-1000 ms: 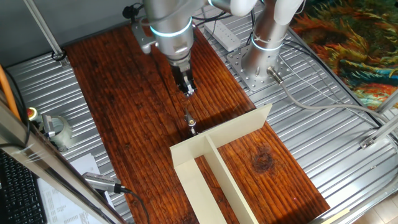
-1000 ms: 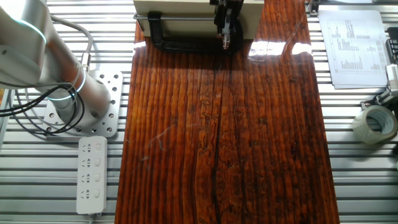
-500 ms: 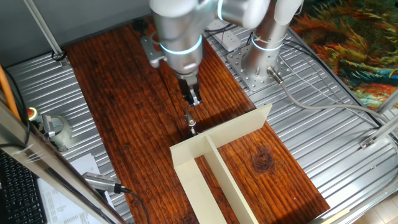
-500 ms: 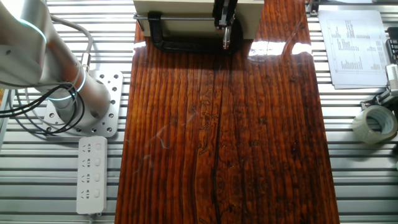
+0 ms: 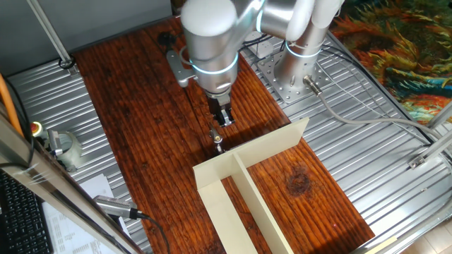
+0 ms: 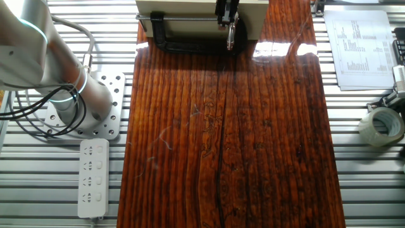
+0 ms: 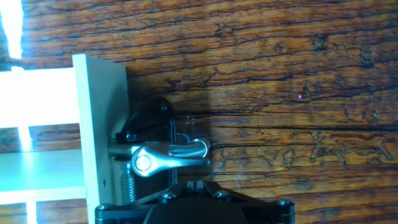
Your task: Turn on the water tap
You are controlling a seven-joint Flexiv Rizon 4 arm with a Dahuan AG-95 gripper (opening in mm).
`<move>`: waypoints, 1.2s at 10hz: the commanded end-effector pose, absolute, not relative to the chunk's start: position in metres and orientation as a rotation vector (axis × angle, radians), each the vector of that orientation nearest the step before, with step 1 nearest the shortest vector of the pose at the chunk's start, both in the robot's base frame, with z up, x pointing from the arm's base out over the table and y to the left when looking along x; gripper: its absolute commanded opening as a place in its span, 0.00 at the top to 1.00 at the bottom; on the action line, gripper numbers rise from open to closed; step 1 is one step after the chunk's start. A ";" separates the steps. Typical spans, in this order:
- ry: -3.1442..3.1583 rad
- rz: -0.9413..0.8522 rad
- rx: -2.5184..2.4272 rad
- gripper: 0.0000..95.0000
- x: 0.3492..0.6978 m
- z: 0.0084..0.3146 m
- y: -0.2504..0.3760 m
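One tap (image 5: 217, 140) stands on the wooden tabletop (image 5: 141, 106), held in one black clamp (image 6: 183, 44) right against the cream divider (image 5: 240, 166); its silver lever (image 7: 165, 157) shows clearly in the hand view. One pincer (image 5: 224, 117) hangs just above the tap, apart from it. Its fingers are closed.

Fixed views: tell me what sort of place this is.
Probably a robotics lab bench: an arm bolted by its base plate to an aluminium-slat table, a power strip, tape roll, and a clamped water tap.
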State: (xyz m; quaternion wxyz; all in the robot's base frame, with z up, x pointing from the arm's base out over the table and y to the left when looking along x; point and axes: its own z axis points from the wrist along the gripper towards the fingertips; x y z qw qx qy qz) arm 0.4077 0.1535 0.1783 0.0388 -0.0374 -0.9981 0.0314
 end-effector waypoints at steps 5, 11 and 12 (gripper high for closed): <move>-3.062 0.093 -0.119 1.00 0.419 0.169 0.147; -3.081 0.092 -0.072 1.00 0.419 0.170 0.146; -3.086 0.092 -0.062 1.00 0.419 0.170 0.146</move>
